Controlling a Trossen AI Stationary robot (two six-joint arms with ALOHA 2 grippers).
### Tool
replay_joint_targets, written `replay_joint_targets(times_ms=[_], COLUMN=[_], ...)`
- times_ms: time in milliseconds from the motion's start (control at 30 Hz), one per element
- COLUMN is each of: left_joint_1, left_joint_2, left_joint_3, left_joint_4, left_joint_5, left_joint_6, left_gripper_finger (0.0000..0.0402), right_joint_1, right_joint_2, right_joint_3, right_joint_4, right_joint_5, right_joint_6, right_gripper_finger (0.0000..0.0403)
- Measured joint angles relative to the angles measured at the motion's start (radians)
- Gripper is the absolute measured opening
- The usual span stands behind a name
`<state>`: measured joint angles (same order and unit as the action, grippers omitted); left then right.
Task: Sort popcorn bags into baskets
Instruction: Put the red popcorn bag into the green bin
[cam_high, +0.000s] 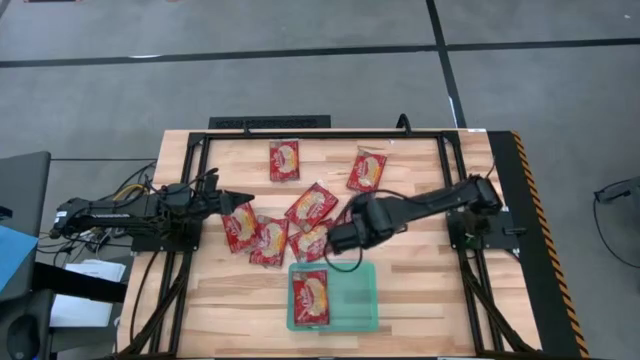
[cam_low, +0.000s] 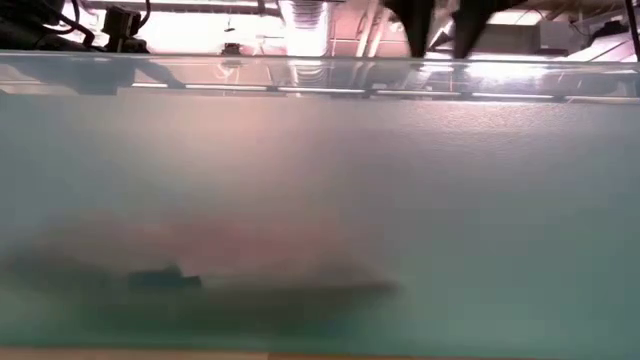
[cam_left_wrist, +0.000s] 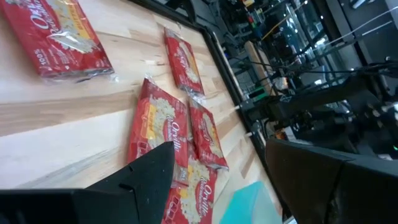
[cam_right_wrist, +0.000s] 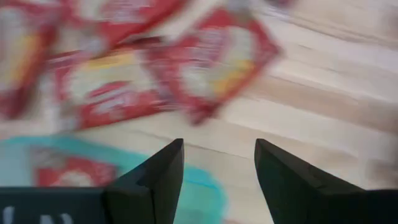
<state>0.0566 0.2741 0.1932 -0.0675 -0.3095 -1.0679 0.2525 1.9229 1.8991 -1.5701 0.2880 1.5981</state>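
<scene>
Several red popcorn bags lie flat on the wooden table: two near the far edge (cam_high: 284, 160) (cam_high: 367, 170) and a loose cluster in the middle (cam_high: 311, 205) (cam_high: 269, 241). One bag (cam_high: 310, 297) lies inside the teal basket (cam_high: 350, 300) at the near edge. My right gripper (cam_high: 340, 240) (cam_right_wrist: 219, 162) is open, hovering between the cluster (cam_right_wrist: 211, 62) and the basket's far rim (cam_right_wrist: 199, 180). My left gripper (cam_high: 238, 199) (cam_left_wrist: 236, 180) is open beside the cluster's left-hand bags (cam_left_wrist: 158, 127). The basket wall (cam_low: 320, 200) fills the low view.
A black metal frame (cam_high: 320, 132) borders the table's far side and both arm bases. The basket's right half (cam_high: 355, 295) holds nothing. Bare wood lies right of the basket and along the table's right side (cam_high: 430, 270). Cables sit by the left arm base (cam_high: 120, 195).
</scene>
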Motion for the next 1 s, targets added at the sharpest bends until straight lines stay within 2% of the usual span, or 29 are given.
replay_joint_targets(times_ms=[67, 233, 367, 500, 833, 1000], left_joint_1=[0.000, 0.000, 0.000, 0.000, 0.000, 0.000], left_joint_2=[0.000, 0.001, 0.001, 0.001, 0.001, 0.001], left_joint_3=[0.000, 0.000, 0.000, 0.000, 0.000, 0.000], left_joint_4=[-0.007, -0.024, -0.034, -0.052, -0.082, -0.084], left_joint_5=[0.014, 0.045, 0.056, 0.053, 0.046, 0.032], left_joint_6=[0.002, 0.009, 0.009, 0.009, 0.009, 0.009], left_gripper_finger=[0.0240, 0.0240, 0.0240, 0.0240, 0.0240, 0.0240], right_joint_1=[-0.030, -0.100, -0.142, -0.164, -0.190, -0.218], right_joint_2=[-0.007, -0.011, -0.038, -0.049, -0.029, -0.036], right_joint_3=[-0.044, -0.226, -0.426, -0.584, -0.715, -0.783], right_joint_4=[-0.002, 0.157, 0.399, 0.633, 0.766, 0.876], right_joint_5=[-0.032, -0.094, -0.191, -0.201, -0.118, -0.152], right_joint_6=[0.015, 0.036, 0.075, 0.176, 0.337, 0.365], right_gripper_finger=[0.0243, 0.0271, 0.0270, 0.0271, 0.0271, 0.0271])
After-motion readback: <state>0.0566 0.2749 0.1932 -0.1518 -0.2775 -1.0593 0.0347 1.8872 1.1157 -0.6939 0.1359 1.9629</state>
